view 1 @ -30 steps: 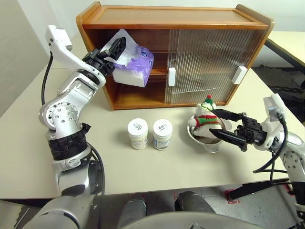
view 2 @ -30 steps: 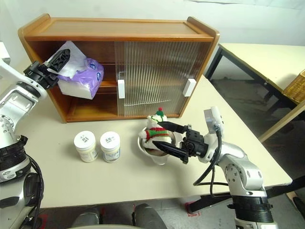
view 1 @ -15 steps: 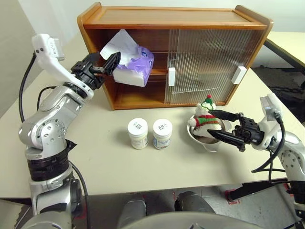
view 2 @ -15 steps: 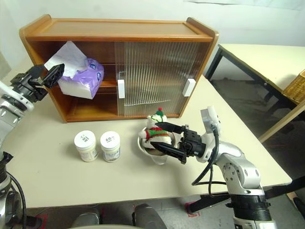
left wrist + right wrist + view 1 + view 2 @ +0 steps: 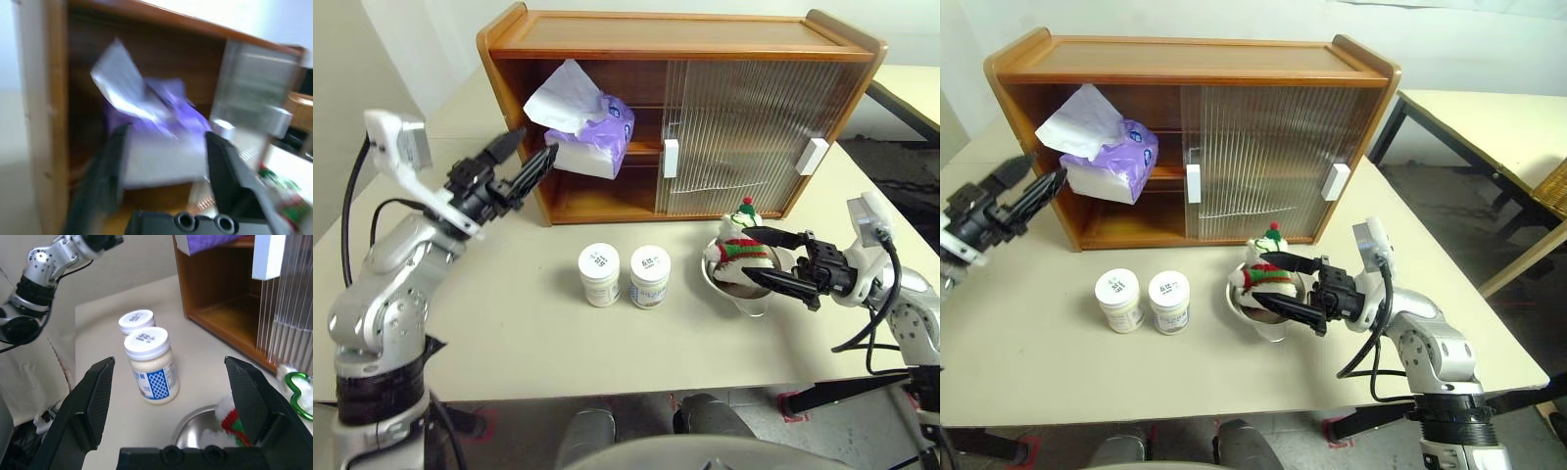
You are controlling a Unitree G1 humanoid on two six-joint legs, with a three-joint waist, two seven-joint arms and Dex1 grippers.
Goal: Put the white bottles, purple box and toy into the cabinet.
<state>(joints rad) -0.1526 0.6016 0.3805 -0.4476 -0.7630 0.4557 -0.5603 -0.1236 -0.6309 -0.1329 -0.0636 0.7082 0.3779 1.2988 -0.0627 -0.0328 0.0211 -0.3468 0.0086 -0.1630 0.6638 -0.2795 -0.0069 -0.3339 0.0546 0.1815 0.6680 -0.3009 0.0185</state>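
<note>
I read the soft lavender tissue box (image 5: 590,142) on the orange-brown wooden cabinet's (image 5: 680,44) upper shelf. My left gripper (image 5: 519,162) hangs spread, empty. Right gripper (image 5: 756,259) straddles, spread, the plush snowman toy (image 5: 734,242). Two white lidded jars (image 5: 625,275) remain on the table.

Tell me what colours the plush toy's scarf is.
Red and green stripes on the white plush toy sitting in the steel bowl; clearest in the left eye view.

A steel bowl (image 5: 747,297) is sitting right of centre on a beige table (image 5: 529,333); a second table (image 5: 1489,117) is standing at the right edge, over grey floor (image 5: 1440,206).
</note>
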